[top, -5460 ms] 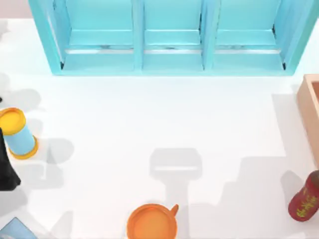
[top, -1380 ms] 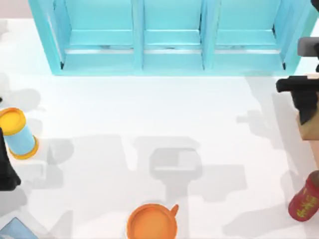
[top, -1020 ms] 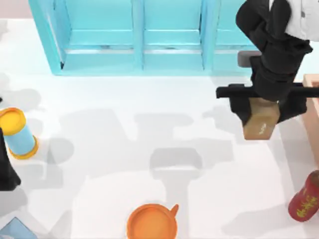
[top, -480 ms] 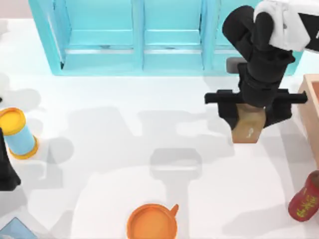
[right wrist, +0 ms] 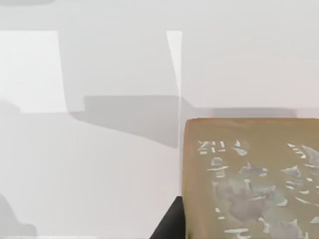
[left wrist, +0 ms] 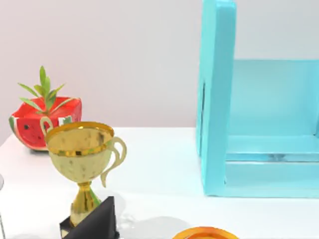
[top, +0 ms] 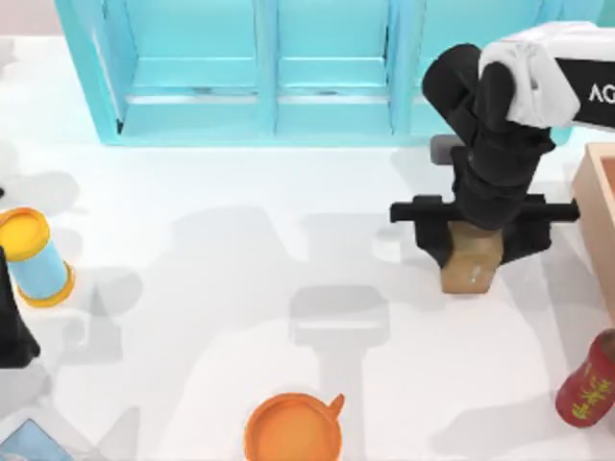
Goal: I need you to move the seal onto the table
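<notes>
The seal (top: 471,261), a small tan-brown block with a white mark, hangs right of the table's (top: 240,250) middle, in front of the shelf's right compartment. My right gripper (top: 478,250) is shut on it from above, black fingers (top: 430,240) on either side. It is low over the white surface; I cannot tell if it touches. The right wrist view has the seal's marked face (right wrist: 249,179) up close over the table (right wrist: 99,174). My left arm (top: 10,322) stays parked at the left edge.
A turquoise shelf unit (top: 327,77) spans the back. A pale wooden box (top: 601,211) and a dark red bottle (top: 588,389) stand at the right edge, an orange cup (top: 293,430) at the front, and a blue-and-yellow can (top: 34,257) at the left. A gold trophy (left wrist: 84,154) stands beside the shelf.
My right arm has carried the seal in from the right edge, shifted it a little left and lowered it toward the table. The left arm has not moved.
</notes>
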Available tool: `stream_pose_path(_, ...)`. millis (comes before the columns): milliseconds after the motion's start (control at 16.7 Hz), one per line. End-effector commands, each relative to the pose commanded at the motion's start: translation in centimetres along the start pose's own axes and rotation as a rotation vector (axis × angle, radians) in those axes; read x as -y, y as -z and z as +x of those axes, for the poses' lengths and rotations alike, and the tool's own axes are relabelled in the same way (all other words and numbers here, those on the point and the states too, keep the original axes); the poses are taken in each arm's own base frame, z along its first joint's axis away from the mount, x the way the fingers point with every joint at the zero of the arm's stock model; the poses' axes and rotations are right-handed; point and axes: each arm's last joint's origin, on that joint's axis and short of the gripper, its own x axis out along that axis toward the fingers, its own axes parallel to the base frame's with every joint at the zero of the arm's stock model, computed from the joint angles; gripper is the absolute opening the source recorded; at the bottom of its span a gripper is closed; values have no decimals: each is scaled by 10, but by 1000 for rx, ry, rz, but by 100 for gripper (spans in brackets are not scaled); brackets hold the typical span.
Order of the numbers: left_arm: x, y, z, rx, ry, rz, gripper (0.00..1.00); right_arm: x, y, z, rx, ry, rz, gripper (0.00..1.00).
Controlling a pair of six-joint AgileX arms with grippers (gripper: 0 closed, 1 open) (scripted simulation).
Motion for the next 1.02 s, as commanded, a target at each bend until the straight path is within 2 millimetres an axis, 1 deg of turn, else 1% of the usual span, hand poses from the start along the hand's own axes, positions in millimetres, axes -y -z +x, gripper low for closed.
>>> stream_pose_path(780, 0, 0, 0, 0, 0, 0, 100, 0, 0, 0, 0, 0, 0, 98)
stream_pose_path(840, 0, 0, 0, 0, 0, 0, 100, 0, 0, 0, 0, 0, 0, 100)
stream_pose_path(1020, 0, 0, 0, 0, 0, 0, 100, 0, 0, 0, 0, 0, 0, 100)
